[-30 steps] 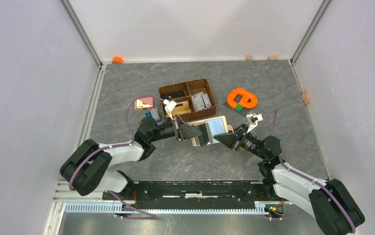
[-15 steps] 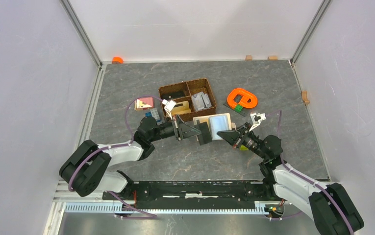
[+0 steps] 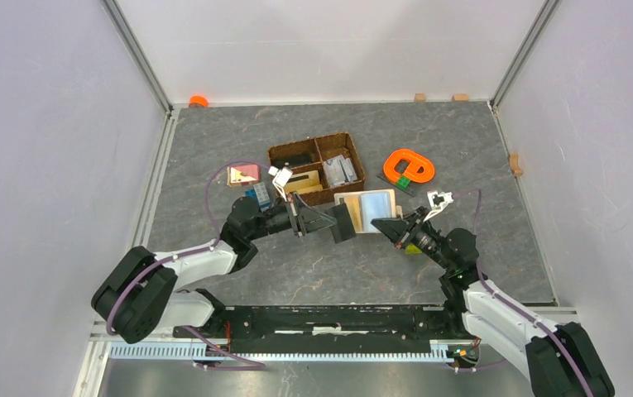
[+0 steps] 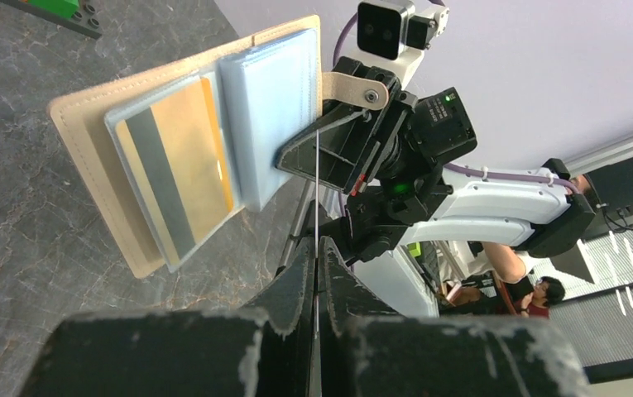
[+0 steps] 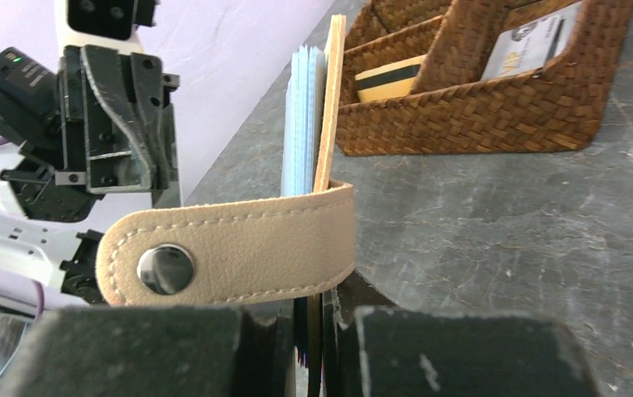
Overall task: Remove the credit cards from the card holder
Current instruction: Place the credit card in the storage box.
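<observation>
My right gripper (image 3: 392,225) is shut on the card holder (image 3: 366,210), a beige wallet held open and flat above the table. In the right wrist view the card holder (image 5: 327,107) is edge-on, and its snap tab (image 5: 230,244) lies across my right gripper (image 5: 317,302). In the left wrist view the card holder (image 4: 89,132) faces me, with a gold credit card (image 4: 172,165) in its pale blue sleeves. My left gripper (image 4: 317,244) is shut on a thin credit card (image 4: 317,190) seen edge-on. From the top that dark credit card (image 3: 343,222) hangs over the left edge of the holder.
A brown woven divided basket (image 3: 317,168) with cards in it stands just behind the holder. An orange ring-shaped object (image 3: 408,167) lies at the right. A pink-and-tan item (image 3: 243,174) and a blue block (image 3: 256,195) lie at the left.
The card has come out of the holder in my left gripper. My right gripper has carried the holder to the right and farther back.
</observation>
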Available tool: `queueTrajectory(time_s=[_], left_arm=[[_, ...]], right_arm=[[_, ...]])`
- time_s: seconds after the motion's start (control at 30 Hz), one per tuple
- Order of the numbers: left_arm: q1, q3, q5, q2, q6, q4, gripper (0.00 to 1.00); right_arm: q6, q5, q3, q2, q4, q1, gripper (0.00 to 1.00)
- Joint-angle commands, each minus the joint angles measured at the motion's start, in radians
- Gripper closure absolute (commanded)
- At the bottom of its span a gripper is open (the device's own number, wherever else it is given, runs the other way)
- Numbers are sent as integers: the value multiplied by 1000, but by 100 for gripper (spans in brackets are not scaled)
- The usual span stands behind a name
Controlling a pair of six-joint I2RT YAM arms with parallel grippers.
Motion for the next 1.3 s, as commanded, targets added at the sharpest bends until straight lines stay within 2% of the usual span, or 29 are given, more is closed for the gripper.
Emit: queueTrajectory(time_s=[0.0,0.3,0.73,0.8,0.83,0.93,1.03,1.07,1.13,1.27], left_arm=[[5,-7,-34,-52,73,-38,98],[5,-9,-49,-74,88,-64,98],[4,-9,-112,-169,160,-186,98],[4,9,-138,-190,199,-247,98],[2,27,-168,-204,229,-292,98],[-8,137,-303,-269,351,-576,98],[-77,289,-597,-320,471,-836,98],[-98,345,-729,-313,491,-912,98],[-104,474,-882,-269,534,-1068,98],[-104,716,-1081,-129,748,-1247,98]], right_arm=[[-51,90,8,-57,-63,-8,92],[-80,154,17,-103,-146,-12,92],[-129,295,31,-183,-278,-12,94],[-138,297,35,-179,-279,-12,94],[-145,299,40,-177,-282,-12,95],[-176,318,51,-177,-306,-12,96],[-190,333,49,-190,-316,-12,97],[-197,333,49,-196,-320,-12,97],[-206,336,50,-212,-329,-12,98],[-227,372,41,-262,-354,-13,98]])
